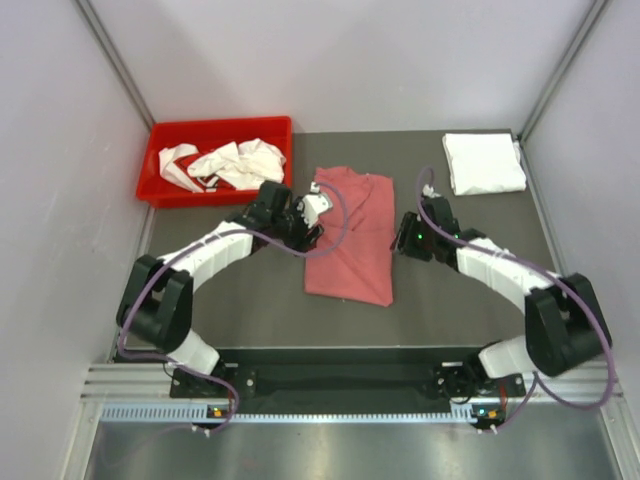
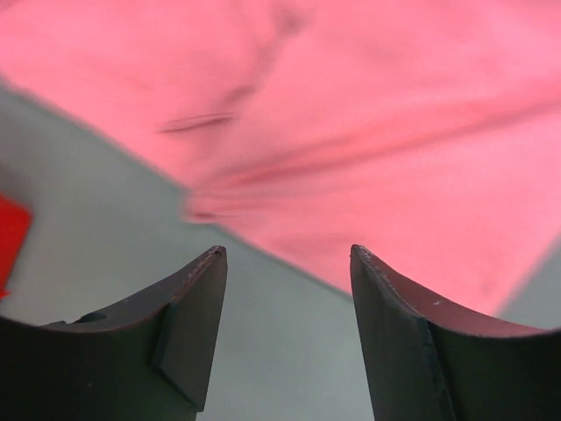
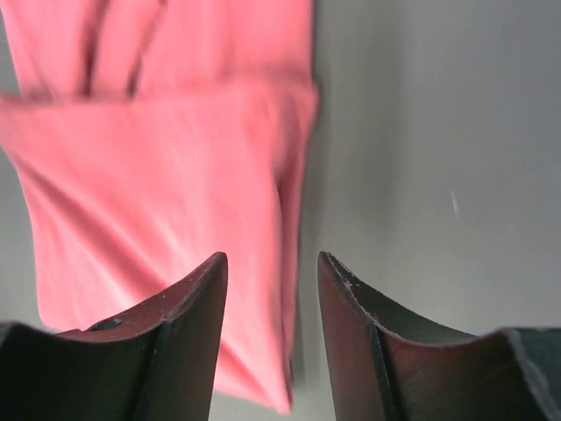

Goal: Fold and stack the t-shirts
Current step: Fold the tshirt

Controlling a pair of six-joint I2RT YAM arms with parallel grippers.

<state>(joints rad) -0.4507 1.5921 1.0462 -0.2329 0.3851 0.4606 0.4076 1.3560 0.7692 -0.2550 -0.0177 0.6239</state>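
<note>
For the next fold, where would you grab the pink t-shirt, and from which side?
Probably the near corners of the pink t-shirt, one arm coming in from each long side. It lies flat as a narrow lengthwise strip, so only its edges offer a lip to pinch. The right gripper is open over the right edge; the left gripper is open just off the left.

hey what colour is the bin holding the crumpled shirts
Red. The bin shows best in the top external view, at the table's far left.
</note>
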